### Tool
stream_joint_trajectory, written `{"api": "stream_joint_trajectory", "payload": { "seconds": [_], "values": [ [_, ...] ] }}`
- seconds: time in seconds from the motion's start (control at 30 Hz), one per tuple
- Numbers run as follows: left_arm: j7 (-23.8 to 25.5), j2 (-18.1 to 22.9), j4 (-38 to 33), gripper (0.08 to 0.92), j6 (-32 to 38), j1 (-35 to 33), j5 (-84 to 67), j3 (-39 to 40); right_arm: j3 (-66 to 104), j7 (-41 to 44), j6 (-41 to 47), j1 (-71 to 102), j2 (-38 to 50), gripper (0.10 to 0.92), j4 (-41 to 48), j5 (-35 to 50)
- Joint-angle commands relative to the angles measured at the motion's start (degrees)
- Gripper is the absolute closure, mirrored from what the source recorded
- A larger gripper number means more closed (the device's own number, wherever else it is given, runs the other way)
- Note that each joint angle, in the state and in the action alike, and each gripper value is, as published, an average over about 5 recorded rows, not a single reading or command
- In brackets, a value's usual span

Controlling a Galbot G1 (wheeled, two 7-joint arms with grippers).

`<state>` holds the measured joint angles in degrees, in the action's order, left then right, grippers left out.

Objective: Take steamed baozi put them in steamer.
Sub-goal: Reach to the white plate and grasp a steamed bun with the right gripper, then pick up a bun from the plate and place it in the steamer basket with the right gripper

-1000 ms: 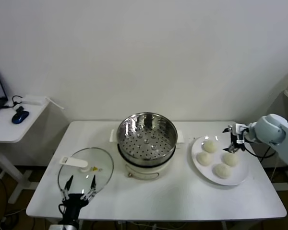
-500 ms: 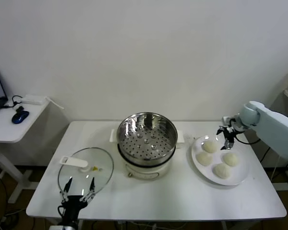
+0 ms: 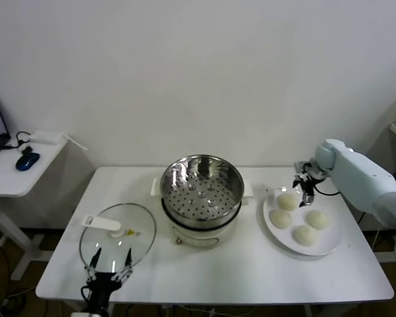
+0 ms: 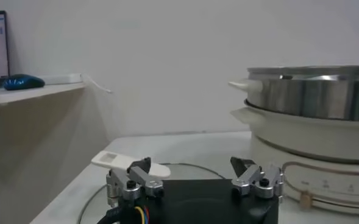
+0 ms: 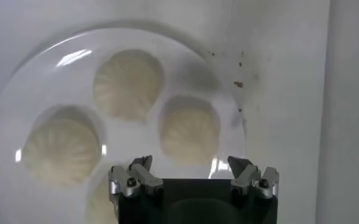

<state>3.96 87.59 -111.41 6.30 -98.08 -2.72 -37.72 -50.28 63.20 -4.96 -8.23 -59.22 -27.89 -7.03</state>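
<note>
Now | my right gripper (image 3: 306,187) hovers, jaws spread, over four baozi (image 3: 288,201) on plate (image 3: 323,246) | steamer (image 3: 201,187) unfilled | left gripper (image 3: 109,264) parked, spread, near lid (image 3: 119,231) | risk: off-centre descent squashes or nudges neighbouring bun

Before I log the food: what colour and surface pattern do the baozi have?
Off-white, with fine pleats radiating from the top of each baozi; the right wrist view shows this best.

Head camera looks down on the table (image 3: 251,277); wrist cameras sit close, low
</note>
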Motion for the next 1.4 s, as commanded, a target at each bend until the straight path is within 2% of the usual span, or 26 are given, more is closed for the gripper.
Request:
{"api": "stream_joint_trajectory", "payload": {
  "seconds": [0.03, 0.63, 0.73, 0.9, 1.03, 1.23, 1.4],
  "values": [
    [0.1, -0.1, 0.6, 0.177, 0.2, 0.0, 0.5, -0.1, 3.4, 0.5, -2.3, 0.9, -4.5, 0.203, 6.7, -2.4],
    [0.1, -0.2, 1.6, 0.177, 0.7, 0.5, 0.8, 0.0, 7.3, -1.0, -3.5, 1.9, -7.3, 0.211, 11.0, -6.2],
    [0.1, -0.2, 1.7, 0.177, 0.7, 0.6, 0.8, -0.1, 7.3, -0.9, -3.5, 1.8, -7.5, 0.234, 11.1, -6.5],
    [0.1, -0.2, 1.8, 0.177, 0.7, 0.7, 0.8, -0.1, 7.2, -0.5, -3.5, 1.5, -7.5, 0.342, 11.0, -7.0],
    [0.0, -0.2, 1.9, 0.177, 0.7, 0.6, 0.9, -0.1, 6.9, 0.1, -3.5, 1.2, -7.1, 0.382, 10.2, -7.0],
    [-0.1, -0.3, 1.7, 0.177, 0.7, 0.3, 0.9, -0.8, 0.4, 1.5, -3.3, -3.7, -2.9, 0.398, 3.1, -2.4],
    [-0.2, -0.2, 1.5, 0.177, 1.0, 0.0, 1.3, -0.8, -15.6, 2.1, -3.0, -15.3, 3.5, 0.405, -12.5, 10.2]
  ]
}}
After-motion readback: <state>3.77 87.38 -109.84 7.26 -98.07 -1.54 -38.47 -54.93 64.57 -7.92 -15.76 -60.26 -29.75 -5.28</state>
